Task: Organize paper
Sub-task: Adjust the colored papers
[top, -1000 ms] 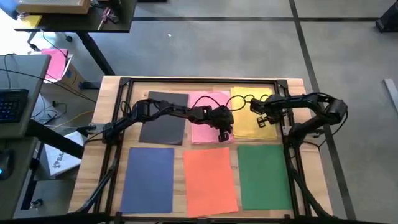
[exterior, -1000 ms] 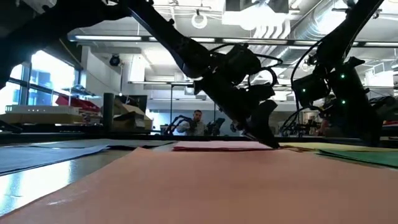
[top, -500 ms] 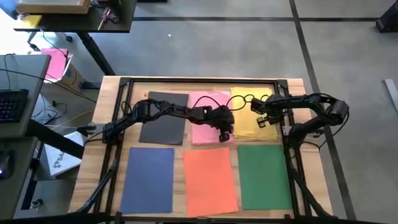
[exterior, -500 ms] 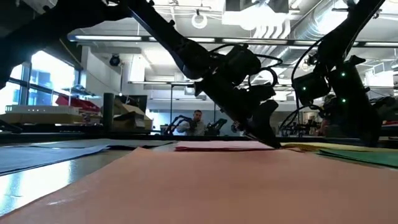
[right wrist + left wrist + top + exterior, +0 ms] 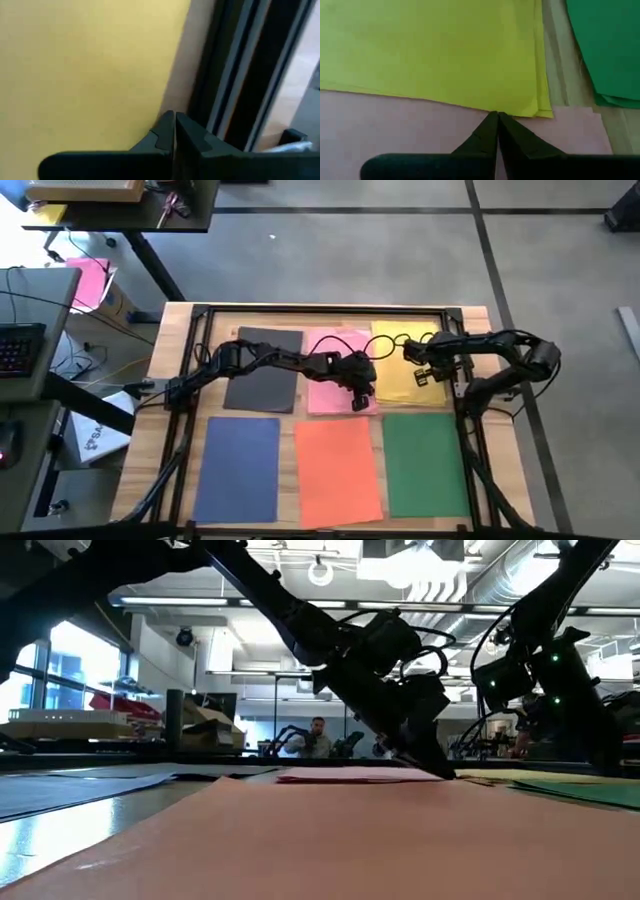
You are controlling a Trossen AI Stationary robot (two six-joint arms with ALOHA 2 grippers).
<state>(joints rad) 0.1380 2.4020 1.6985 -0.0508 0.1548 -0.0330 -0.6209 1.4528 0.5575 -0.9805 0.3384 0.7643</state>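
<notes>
The left tool (image 5: 360,400), fingers together, presses its tip on the pink sheet (image 5: 330,360) at the near corner, just beside the yellow sheet (image 5: 395,380), whose long axis runs away from the robot. The right tool (image 5: 425,372), also closed, hovers over the yellow. Only the left wrist view shows yellow overlapping pink; the low view hides it.

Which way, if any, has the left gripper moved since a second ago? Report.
Yes, slightly: in the low view the left gripper has edged right along the pink sheet, toward the yellow sheet.
</notes>
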